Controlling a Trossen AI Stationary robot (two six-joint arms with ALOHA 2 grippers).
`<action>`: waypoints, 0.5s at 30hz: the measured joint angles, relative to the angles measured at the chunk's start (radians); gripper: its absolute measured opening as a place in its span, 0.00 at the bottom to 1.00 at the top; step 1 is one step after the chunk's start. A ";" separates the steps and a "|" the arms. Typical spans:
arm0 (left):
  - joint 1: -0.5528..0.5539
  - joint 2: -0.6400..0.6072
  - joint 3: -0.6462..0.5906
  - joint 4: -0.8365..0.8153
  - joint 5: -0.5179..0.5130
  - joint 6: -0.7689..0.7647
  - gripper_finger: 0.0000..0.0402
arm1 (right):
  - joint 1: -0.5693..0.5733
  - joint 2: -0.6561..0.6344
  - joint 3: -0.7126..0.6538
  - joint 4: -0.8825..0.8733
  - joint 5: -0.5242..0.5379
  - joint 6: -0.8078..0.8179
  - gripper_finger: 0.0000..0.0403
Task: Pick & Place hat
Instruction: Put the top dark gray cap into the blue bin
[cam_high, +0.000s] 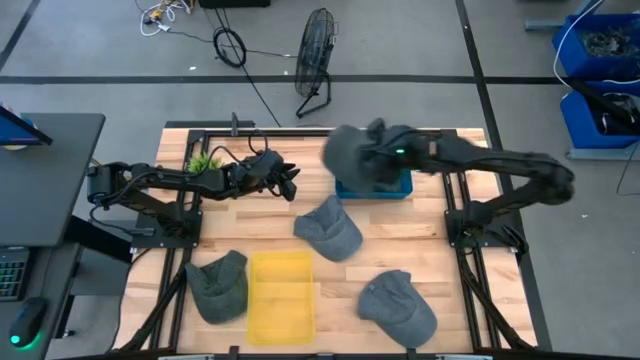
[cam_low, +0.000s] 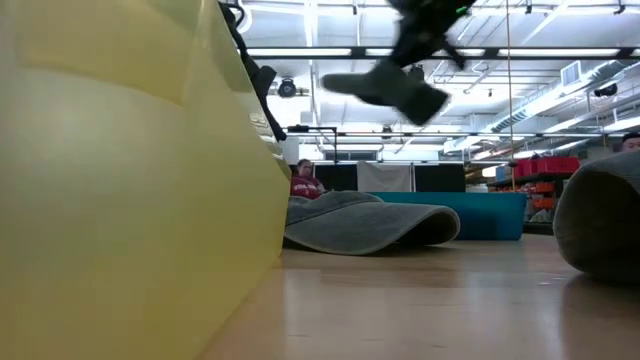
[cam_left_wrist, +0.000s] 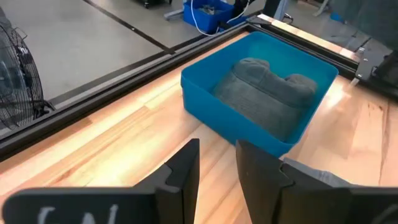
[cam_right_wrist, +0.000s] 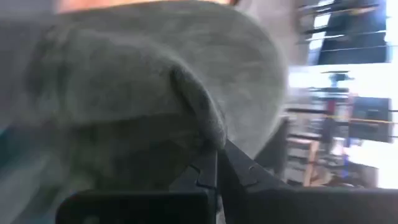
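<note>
Hat (cam_high: 350, 158) up in the air, operator — your right hand (cam_high: 378, 150) has it pinched, fingers pressed together on a fold of the grey cloth, dangling over the blue bin (cam_high: 398, 186) at the far middle of the surface (cam_high: 430, 235). From the low view it hangs well clear of the wood. Another hat (cam_left_wrist: 267, 93) already sits inside that bin. Your left hand (cam_high: 288, 183) waits to the left of the bin, above the wood, fingers (cam_left_wrist: 183, 180) slightly spread with a narrow gap, holding nothing. Three more hats lie on the surface: one in the middle (cam_high: 330, 228), one near left (cam_high: 218, 284) just beside the yellow bin (cam_high: 281, 296), one near right (cam_high: 398, 304).
</note>
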 joint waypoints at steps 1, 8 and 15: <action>0.000 0.000 0.000 -0.001 0.000 -0.005 0.27 | -0.002 -0.034 -0.002 -0.081 0.016 -0.021 0.00; 0.000 0.000 0.000 0.026 -0.003 -0.052 0.27 | -0.003 -0.155 -0.085 -0.313 0.144 -0.120 0.00; 0.000 0.000 0.000 0.052 -0.003 -0.078 0.27 | -0.040 -0.135 -0.292 -0.058 0.127 -0.339 0.00</action>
